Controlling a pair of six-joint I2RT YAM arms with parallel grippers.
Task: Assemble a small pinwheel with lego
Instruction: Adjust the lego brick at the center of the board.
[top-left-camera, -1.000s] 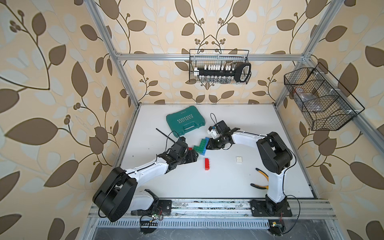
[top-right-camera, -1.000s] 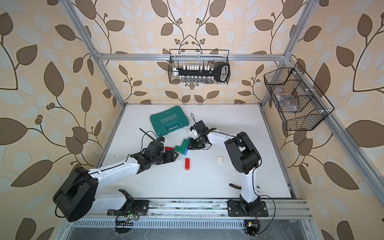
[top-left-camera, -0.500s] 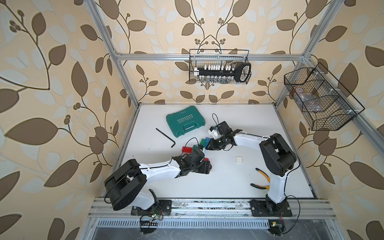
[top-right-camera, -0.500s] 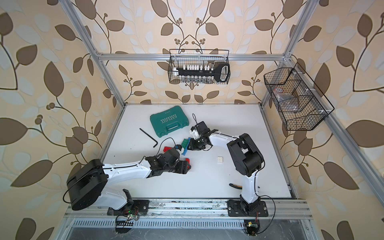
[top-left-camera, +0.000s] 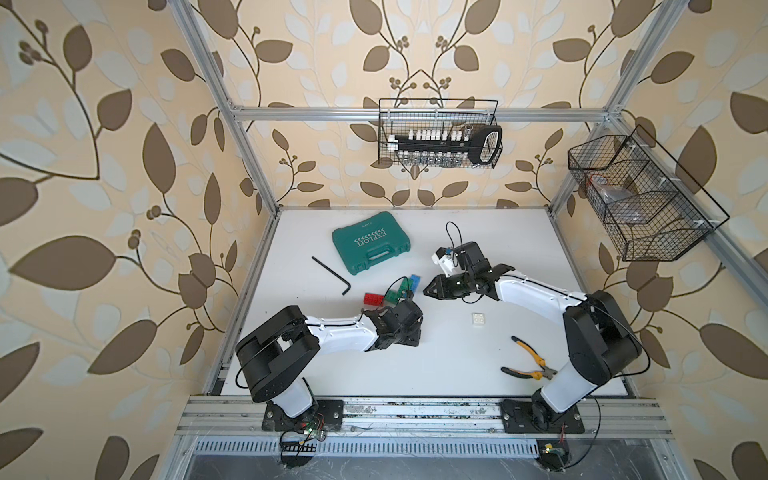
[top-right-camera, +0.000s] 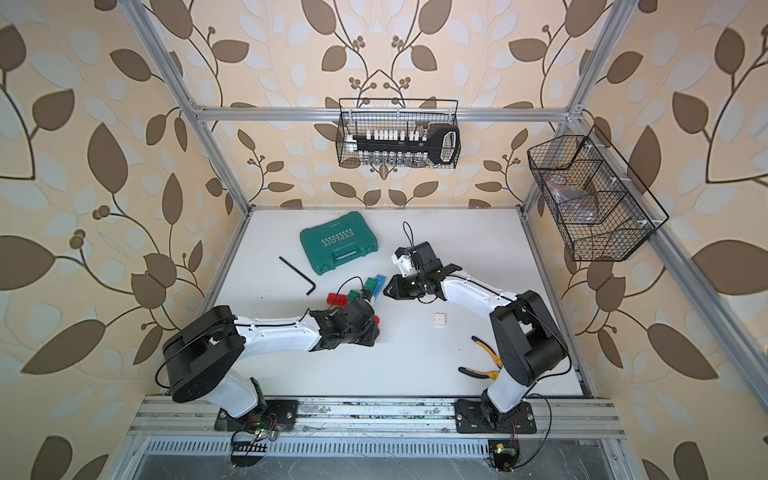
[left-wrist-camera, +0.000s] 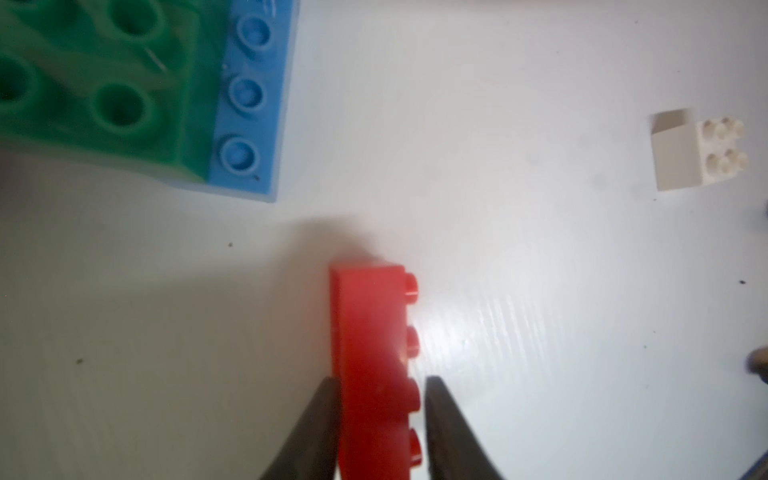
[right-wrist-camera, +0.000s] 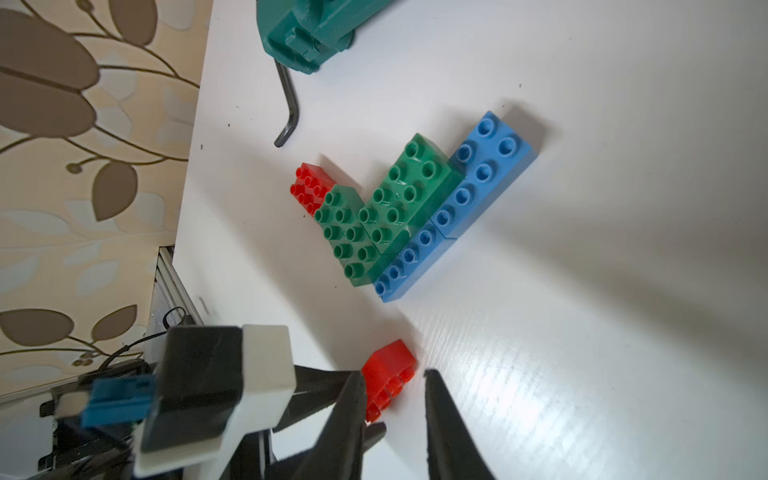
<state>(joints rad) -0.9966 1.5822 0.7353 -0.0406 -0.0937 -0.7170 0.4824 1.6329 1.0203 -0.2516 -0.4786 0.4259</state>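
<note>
At the left of the white table (top-left-camera: 457, 374) lay a black hex key (top-left-camera: 332, 276), and just right of it, farther back, a closed teal tool case (top-left-camera: 372, 243). Next came the loose lego, touching in a fan-shaped cluster: the other red brick (top-left-camera: 372, 299), two green bricks (top-left-camera: 392, 294) and two blue bricks (top-left-camera: 413, 282). Just in front of that cluster the left gripper (left-wrist-camera: 380, 380) pinched a red brick (left-wrist-camera: 370, 332) turned on its side, studs sideways. In both top views the arm's own black wrist housing (top-left-camera: 399, 326) hid most of that grip. The right gripper (top-left-camera: 427, 289) pointed at the blue end of the cluster, just beside it, its jaws slightly parted and empty. Farther right a white 2x2 brick (top-left-camera: 478, 319) sat alone, and yellow-handled pliers (top-left-camera: 528, 365) lay near the right arm's base.

The tabletop was glossy and lightly speckled. Leaf-patterned wallpaper (top-left-camera: 124, 166) lined the walls behind an aluminium frame (top-left-camera: 415, 113). A wire basket (top-left-camera: 438, 101) on the back wall held a socket rail (top-left-camera: 444, 141), and a second wire basket (top-left-camera: 656, 245) hung on the right wall.
</note>
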